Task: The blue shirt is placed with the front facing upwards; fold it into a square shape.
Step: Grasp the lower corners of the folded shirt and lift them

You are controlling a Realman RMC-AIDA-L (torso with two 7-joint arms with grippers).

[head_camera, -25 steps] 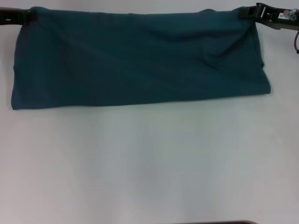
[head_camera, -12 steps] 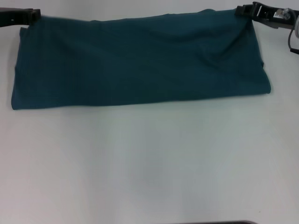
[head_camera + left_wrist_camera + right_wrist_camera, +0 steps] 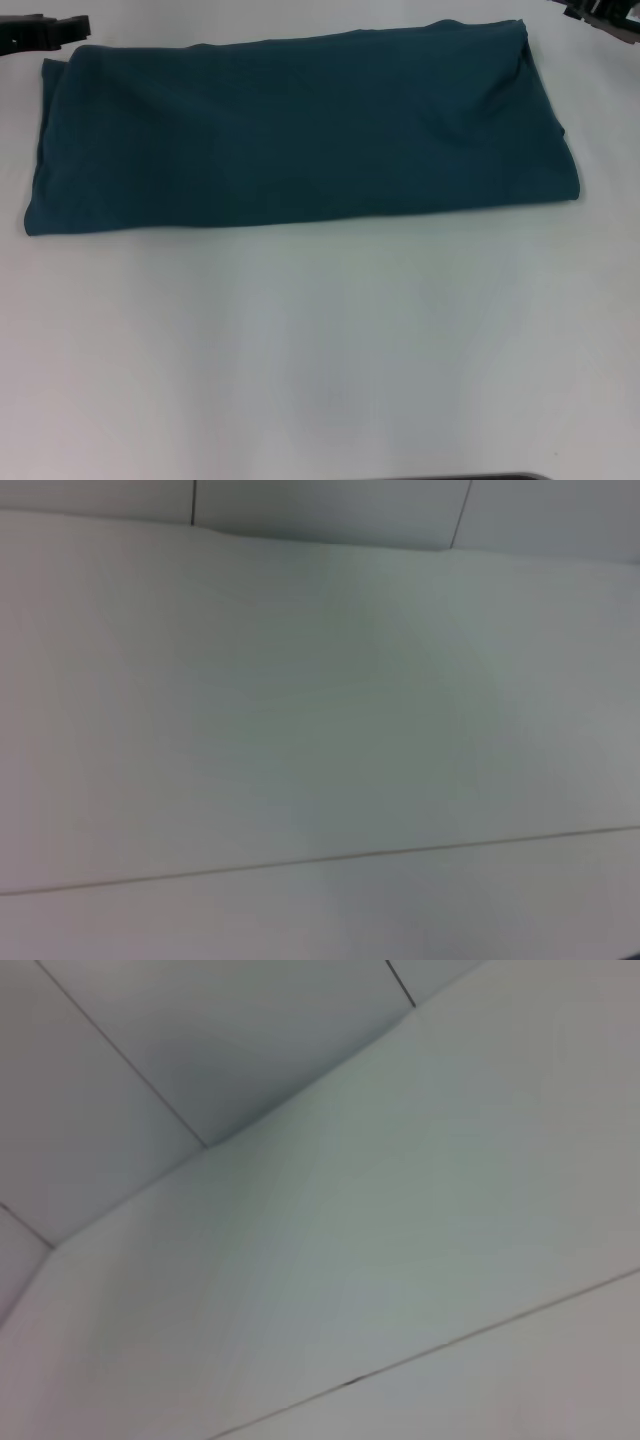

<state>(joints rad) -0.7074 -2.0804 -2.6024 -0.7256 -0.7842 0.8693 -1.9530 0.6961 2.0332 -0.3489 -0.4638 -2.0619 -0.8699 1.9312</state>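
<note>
The blue shirt lies on the white table as a long teal band folded in half lengthwise, plain side up, with no lettering showing. Its far edge rests flat. In the head view my left gripper hovers just beyond the shirt's far left corner, open and off the cloth. Only a sliver of my right gripper shows, at the top right beyond the far right corner and clear of the shirt. Neither wrist view shows the shirt.
Bare white tabletop stretches from the shirt's near edge to the front of the head view. Both wrist views show only white surface with thin seams and a pale wall behind.
Both grippers have let go of the shirt's far corners, and the right one has drawn back outward. The lifted far edge has dropped flat onto the lower layer.
</note>
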